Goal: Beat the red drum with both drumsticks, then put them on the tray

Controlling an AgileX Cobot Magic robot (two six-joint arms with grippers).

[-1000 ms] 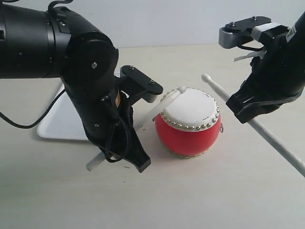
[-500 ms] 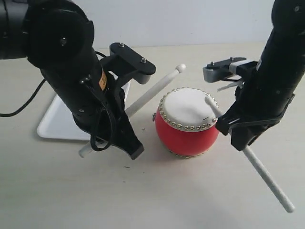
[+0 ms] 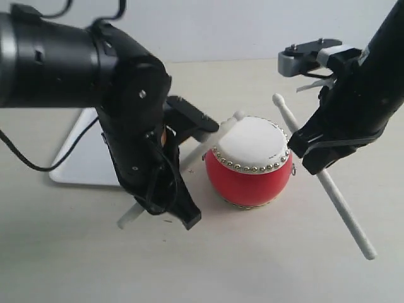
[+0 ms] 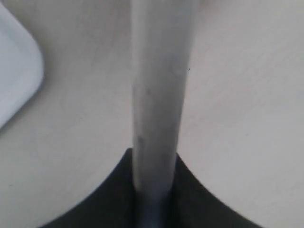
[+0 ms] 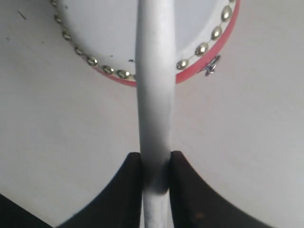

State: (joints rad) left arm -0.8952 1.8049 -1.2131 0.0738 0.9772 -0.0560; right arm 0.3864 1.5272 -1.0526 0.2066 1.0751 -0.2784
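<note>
The desk is offering open room in front of the red drum, while the tray is lying beyond the left arm, partly hidden. The left hand and right hand are each clamping a stick, the left drumstick tipping at the drum's rim and the right drumstick hovering. A glancing rim blow is risking shoving the drum sideways.
</note>
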